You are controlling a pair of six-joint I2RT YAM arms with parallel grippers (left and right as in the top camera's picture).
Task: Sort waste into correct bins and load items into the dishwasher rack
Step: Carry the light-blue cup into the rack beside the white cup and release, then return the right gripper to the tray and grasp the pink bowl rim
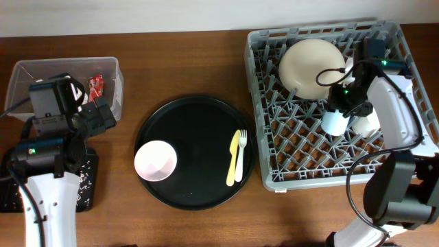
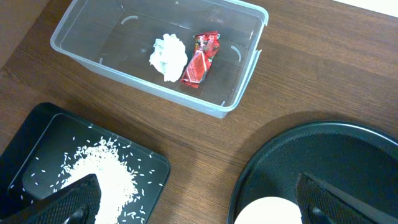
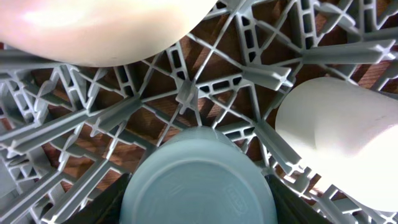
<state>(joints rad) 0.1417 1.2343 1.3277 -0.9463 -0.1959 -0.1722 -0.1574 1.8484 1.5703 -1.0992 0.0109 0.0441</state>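
Right gripper (image 1: 339,106): fingers sit against both sides of the light blue plastic cup (image 3: 198,180), which is being released, base up, directly below the wrist. The cup is low among the pegs of the large square grey plastic dishwasher rack (image 3: 186,93). The white cup (image 3: 336,137) lies just beside the right finger. The large cream round plate (image 3: 99,25) stands ahead of the gripper.

Left gripper (image 2: 199,186): jaws spread wide, holding nothing. Ahead of it are the crumpled white tissue (image 2: 168,56) and the small red printed snack wrapper (image 2: 200,61), inside the clear plastic rectangular tub (image 2: 249,68). The whitish rice-like grains (image 2: 102,168) lie under its left finger in the shallow black rectangular tray (image 2: 37,124).

Risks, our judgement:
- The opening right finger could nudge the white cup over, since the gap is small.
- The blue cup may settle tilted on a peg and tip on release.
- The small pink bowl (image 1: 156,160), pale yellow knife (image 1: 232,158) and white fork (image 1: 241,156) are unloaded. The thin cutlery could slip from a pinch.
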